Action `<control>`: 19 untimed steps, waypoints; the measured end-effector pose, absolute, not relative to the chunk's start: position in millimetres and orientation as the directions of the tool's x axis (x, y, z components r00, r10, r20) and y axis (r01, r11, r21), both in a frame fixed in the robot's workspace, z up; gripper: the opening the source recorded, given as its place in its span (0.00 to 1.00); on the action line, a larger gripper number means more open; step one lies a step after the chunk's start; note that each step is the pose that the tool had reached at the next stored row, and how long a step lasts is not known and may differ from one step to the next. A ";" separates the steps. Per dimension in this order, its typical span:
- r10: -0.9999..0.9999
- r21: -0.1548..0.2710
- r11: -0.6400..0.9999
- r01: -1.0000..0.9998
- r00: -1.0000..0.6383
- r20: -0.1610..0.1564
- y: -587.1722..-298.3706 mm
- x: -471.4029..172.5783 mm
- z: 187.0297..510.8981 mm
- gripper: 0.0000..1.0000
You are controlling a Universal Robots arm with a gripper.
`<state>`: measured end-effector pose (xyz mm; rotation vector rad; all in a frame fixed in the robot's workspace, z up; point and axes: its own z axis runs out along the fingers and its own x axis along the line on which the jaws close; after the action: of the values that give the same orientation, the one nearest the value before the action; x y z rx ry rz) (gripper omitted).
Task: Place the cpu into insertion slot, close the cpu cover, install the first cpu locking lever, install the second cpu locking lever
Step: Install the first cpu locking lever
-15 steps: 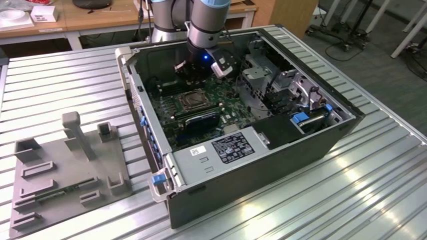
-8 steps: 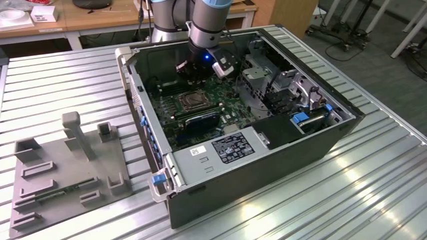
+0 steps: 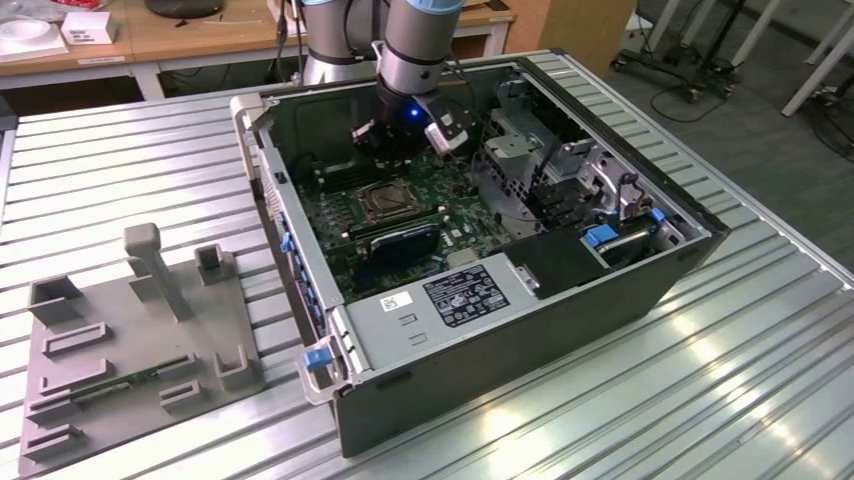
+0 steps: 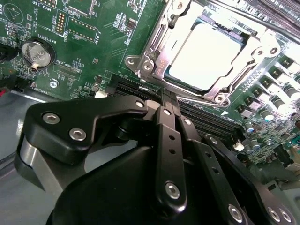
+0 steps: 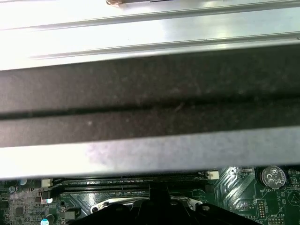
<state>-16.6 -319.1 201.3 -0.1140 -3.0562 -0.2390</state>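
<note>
The cpu (image 4: 206,56), a pale silver square, lies in the insertion slot (image 3: 380,203) on the green board inside the open computer case. The cpu cover (image 4: 157,42), a silvery frame, lies flat around it with the chip showing through its window. My gripper (image 4: 169,101) is shut with nothing between its black fingers. Its tips hang just off the socket's near edge, over the black memory slots (image 4: 131,86). In the exterior view the gripper (image 3: 390,158) hovers low in the case, just beyond the socket. I cannot make out how the locking levers stand.
The case walls (image 3: 274,170) ring the board. A metal drive cage (image 3: 561,170) stands at the exterior view's right. A coin battery (image 4: 36,52) sits on the board. A grey fixture plate (image 3: 134,340) lies on the ribbed table at the exterior view's left.
</note>
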 end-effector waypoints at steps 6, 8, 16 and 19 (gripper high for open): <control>0.068 0.150 0.985 0.080 -0.994 0.079 -318.0 -16.6 201.4 0.11; 0.068 0.150 0.985 0.080 -0.995 0.079 -316.1 -16.7 201.4 0.11; 0.068 0.150 0.985 0.079 -0.995 0.078 -313.7 -17.8 201.3 0.11; 0.068 0.150 0.986 0.079 -0.995 0.078 -313.7 -17.8 201.2 0.11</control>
<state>-17.8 -313.7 201.2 -0.1140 -3.0581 -0.2353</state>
